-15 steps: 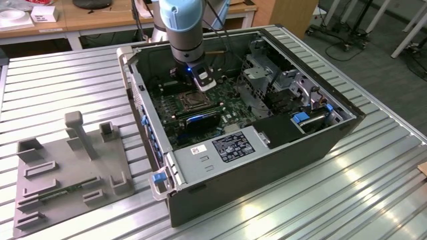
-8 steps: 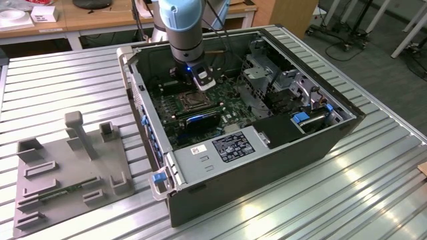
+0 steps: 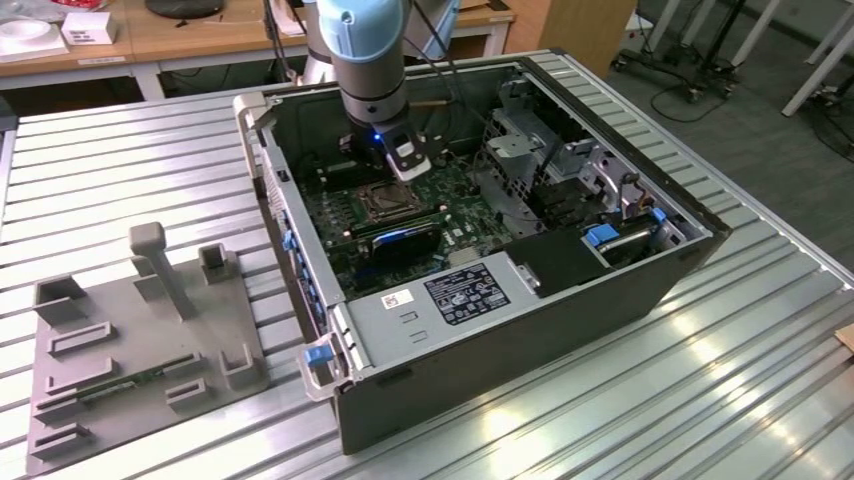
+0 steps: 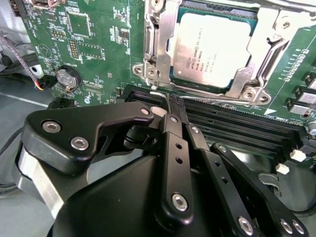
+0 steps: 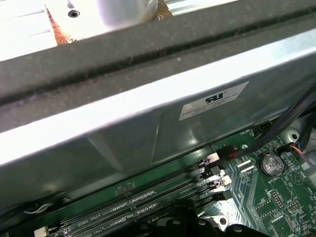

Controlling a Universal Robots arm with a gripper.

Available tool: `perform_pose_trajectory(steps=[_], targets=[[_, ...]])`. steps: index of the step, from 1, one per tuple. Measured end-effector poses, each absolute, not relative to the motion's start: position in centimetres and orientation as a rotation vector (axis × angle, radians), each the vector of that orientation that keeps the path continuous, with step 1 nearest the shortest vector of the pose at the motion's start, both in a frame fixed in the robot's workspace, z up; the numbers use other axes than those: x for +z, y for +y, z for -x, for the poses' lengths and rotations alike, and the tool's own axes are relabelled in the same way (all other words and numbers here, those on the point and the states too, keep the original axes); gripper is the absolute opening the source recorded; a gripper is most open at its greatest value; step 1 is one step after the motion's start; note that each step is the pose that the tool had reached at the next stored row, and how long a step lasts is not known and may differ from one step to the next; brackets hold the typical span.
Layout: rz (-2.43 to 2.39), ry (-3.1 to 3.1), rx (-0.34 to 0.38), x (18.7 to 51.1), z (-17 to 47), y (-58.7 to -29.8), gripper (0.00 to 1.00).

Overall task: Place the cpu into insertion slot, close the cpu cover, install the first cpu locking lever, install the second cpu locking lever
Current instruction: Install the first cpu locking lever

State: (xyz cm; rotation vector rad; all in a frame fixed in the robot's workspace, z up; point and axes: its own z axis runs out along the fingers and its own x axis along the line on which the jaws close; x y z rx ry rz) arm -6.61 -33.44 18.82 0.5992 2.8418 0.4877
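Jaws pressed together, gripping nothing visible, near the cpu [image 4: 213,47]; the cpu cover [image 4: 160,44] is partly cropped.

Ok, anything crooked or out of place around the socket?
Nothing stands out. In the second wrist view the cpu sits square in the insertion slot, the cpu cover flat around it, the gripper just beside.

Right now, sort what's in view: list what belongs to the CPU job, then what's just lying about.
Job in hand: cpu, seated in the insertion slot; cpu cover framing it; gripper, close to the socket's edge.
Lying about: grey fixture tray outside the case; coin battery; memory slots.
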Motion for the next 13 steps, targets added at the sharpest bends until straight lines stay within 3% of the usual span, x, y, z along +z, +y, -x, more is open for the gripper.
perform_pose_trajectory(steps=[13], targets=[[-0.607,2.844,0.486,18.82,6.26,-33.45,0.11]])
